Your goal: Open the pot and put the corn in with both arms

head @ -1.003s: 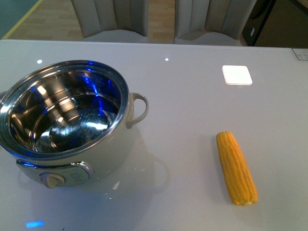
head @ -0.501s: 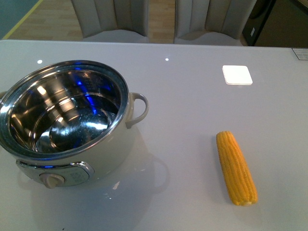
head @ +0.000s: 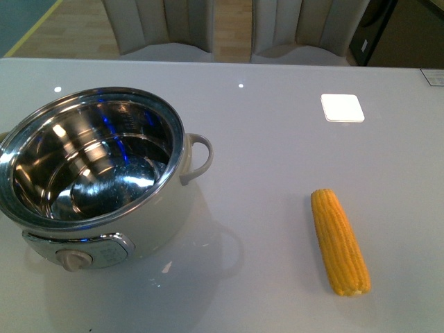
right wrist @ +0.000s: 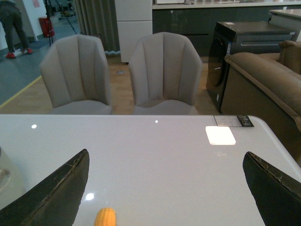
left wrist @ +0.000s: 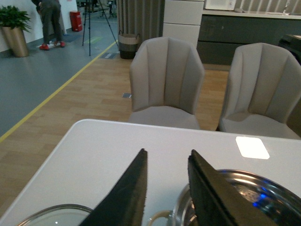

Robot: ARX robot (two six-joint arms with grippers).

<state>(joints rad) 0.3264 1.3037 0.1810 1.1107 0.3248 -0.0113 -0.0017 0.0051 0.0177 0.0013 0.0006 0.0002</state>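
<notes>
Your white desk [head: 277, 152] carries the electric pot [head: 170, 208], uncovered, with its steel bowl bare. It sits close in front of the left tool [left wrist: 168, 153], its rim showing past one finger. That tool's fingers stand a narrow gap apart and grip nothing. The corn cob [head: 340, 243] lies on the desk just ahead of the right tool [right wrist: 166, 155], which is spread wide and empty.
</notes>
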